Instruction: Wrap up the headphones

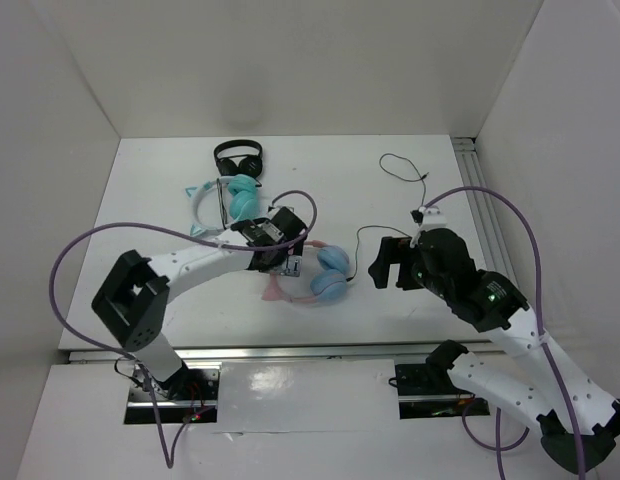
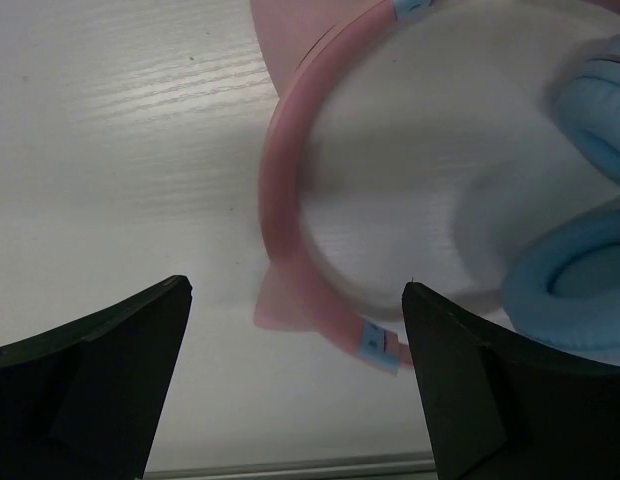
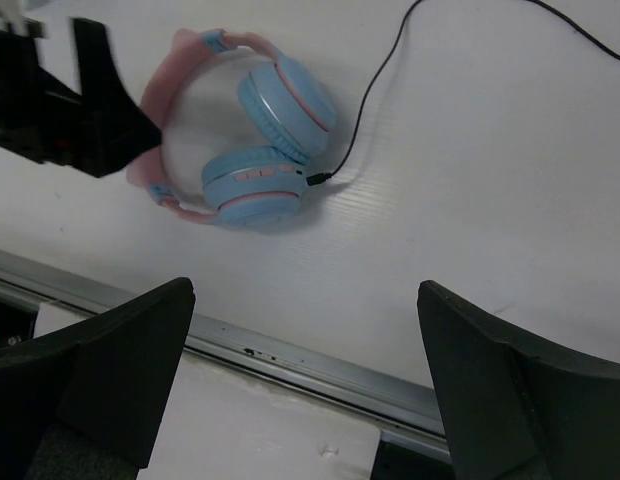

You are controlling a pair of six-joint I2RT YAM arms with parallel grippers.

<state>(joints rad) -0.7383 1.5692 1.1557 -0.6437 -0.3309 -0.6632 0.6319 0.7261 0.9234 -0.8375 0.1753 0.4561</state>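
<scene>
**A:** How are your arms posed?

**B:** My left arm stretches forward and bends inward, low over the worktop (image 1: 170,180). My left end effector (image 1: 277,250) has its fingers apart and is right over the headphones (image 1: 320,277). My right arm elbows in from the right. My right end effector (image 1: 386,266) is also spread wide, above bare worktop, and the headphones lie off to its left, not touching it.

**A:** What does each camera add?

**B:** The left wrist view shows the left end effector (image 2: 295,298) with the blurred pink headband (image 2: 282,200) curving between its fingers, and a cat ear (image 2: 275,300) beside the band.

In the right wrist view, ahead of the right end effector (image 3: 308,300), I see the whole headphones (image 3: 252,150). The ear cups (image 3: 285,105) lie side by side, and the thin black cable (image 3: 370,90) is plugged in there and trails away.

Only the top view shows a teal pair (image 1: 228,198) and a black pair (image 1: 240,156) beyond my left end effector.
</scene>
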